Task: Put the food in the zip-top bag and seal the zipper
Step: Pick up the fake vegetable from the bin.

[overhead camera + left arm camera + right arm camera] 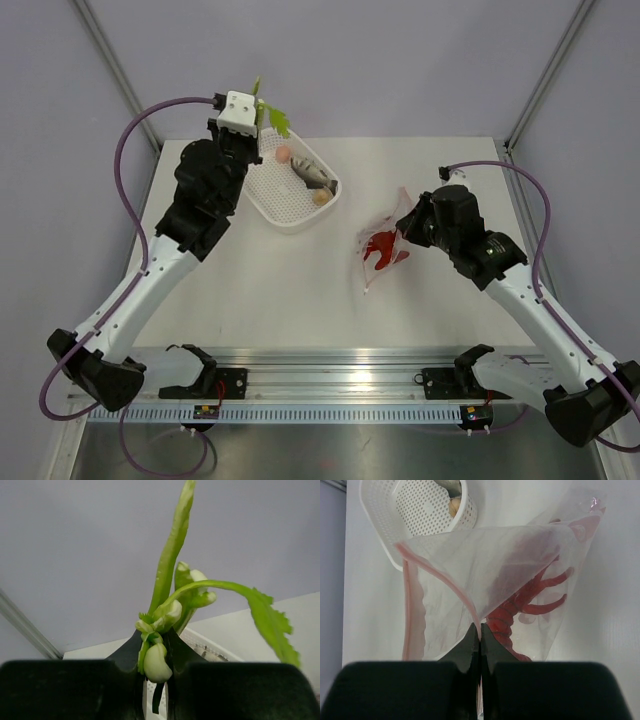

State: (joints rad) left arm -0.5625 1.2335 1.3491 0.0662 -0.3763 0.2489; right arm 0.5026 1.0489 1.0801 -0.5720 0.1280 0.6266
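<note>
The left gripper [155, 652] is nearly closed, its jaws pinching the pale base of the green leafy toy vegetable [170, 555]. It holds the vegetable in the air above the far rim of the white perforated plastic basket [275, 198], at about 11 o'clock on the white table [250, 290].

The right gripper [480, 636] is fully closed and nips one lip of the clear, pink-tinted zip-top plastic bag [470, 565], lifting it. The bag lies at about 3 o'clock from the table's centre. The thin pink press-seal zipper [409, 610] hangs slack and unjoined, so the mouth gapes toward the basket.

I judge the job under halfway done. The red toy lobster [506, 617] is already inside the bag. The vegetable is picked up but not yet delivered. The grey toy fish [313, 172] lies in the basket with what look like two small peach round pieces [283, 154], though they are small in view. Sealing has not begun.
</note>
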